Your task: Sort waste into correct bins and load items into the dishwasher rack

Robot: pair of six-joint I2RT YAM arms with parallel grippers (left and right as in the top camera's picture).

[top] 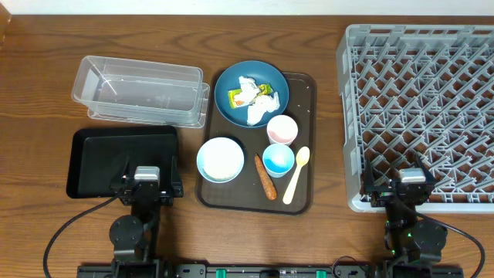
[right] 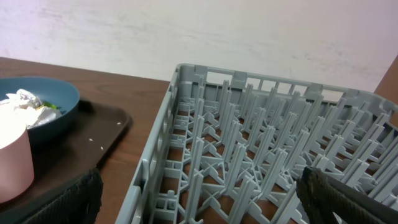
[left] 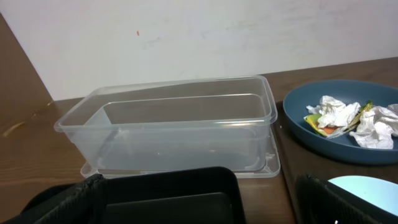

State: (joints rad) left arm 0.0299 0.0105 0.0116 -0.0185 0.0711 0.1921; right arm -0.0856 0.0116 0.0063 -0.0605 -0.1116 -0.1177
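Low in frame, left gripper point(top: 148, 171) and right gripper point(top: 411, 171) sit with fingers apart, empty. Sorting seems unstarted; next, pluck crumpled white tissue point(top: 260, 110) off the dark blue round plate point(top: 231, 81).

Ahead between your spread jaws sits the grey plastic lattice rack point(right: 249, 155); just ahead of the left jaw, a small pink cup point(right: 12, 162), a dark blue round plate point(right: 62, 99) beyond.
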